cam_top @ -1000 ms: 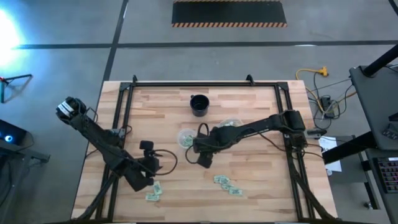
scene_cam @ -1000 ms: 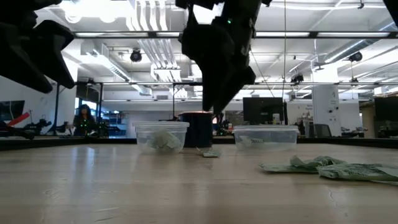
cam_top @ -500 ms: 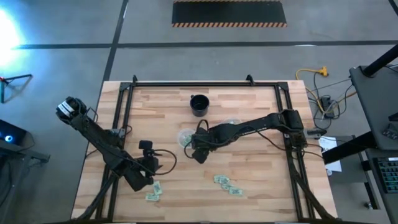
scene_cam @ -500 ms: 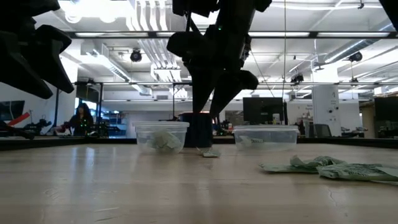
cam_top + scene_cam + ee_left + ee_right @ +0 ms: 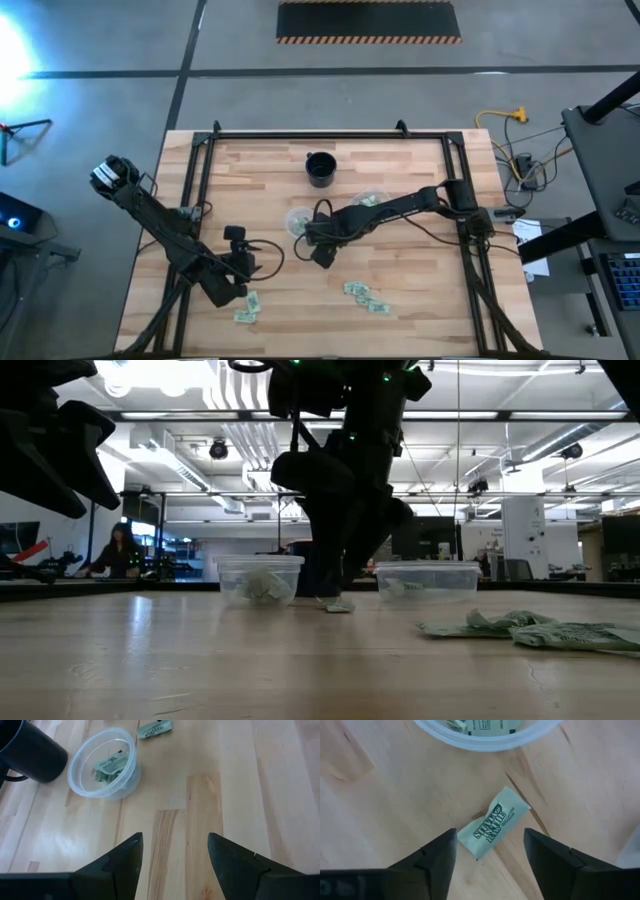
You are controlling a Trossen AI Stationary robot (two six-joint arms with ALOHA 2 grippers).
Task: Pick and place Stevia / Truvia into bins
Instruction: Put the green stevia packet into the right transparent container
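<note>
right gripper (image 5: 490, 851) spread, straddling lone Stevia packet (image 5: 493, 822) beside clear cup (image 5: 485, 732) | thin, light, limp paper; pinch across midsection | left gripper (image 5: 175, 851) parted, idle

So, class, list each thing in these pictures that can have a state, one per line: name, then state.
Right pincer: open, above a loose packet.
Green-and-white paper sweetener packet: flat on the wood, outside the cup.
Nearer clear round plastic cup: upright, packets inside.
Second clear plastic cup: upright, packets inside.
Black round cup: upright.
Left pincer: open, empty.
</note>
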